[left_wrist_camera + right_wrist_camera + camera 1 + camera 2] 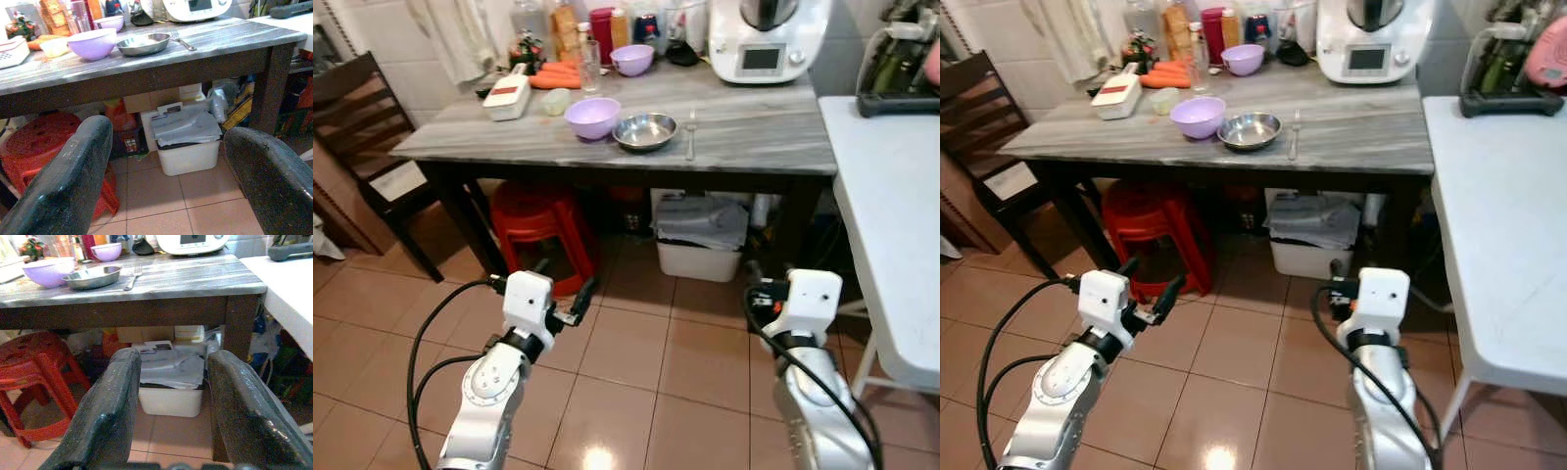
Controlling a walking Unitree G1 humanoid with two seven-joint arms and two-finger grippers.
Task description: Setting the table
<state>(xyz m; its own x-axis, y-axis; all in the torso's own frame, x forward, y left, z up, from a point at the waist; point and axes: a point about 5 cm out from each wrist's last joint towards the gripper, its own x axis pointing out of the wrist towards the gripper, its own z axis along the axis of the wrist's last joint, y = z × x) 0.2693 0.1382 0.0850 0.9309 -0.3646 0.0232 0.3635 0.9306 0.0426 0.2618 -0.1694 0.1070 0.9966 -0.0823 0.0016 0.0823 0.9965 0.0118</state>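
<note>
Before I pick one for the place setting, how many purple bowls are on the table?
2. One purple bowl sits near the front edge, beside the metal dish. A smaller one stands at the back among the bottles. Clutter there may hide more.

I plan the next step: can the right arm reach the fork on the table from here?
Probably not yet. The right gripper hangs just above table height, short of the table, while the fork lies on top. Nothing blocks it; the robot likely must step closer.
</note>
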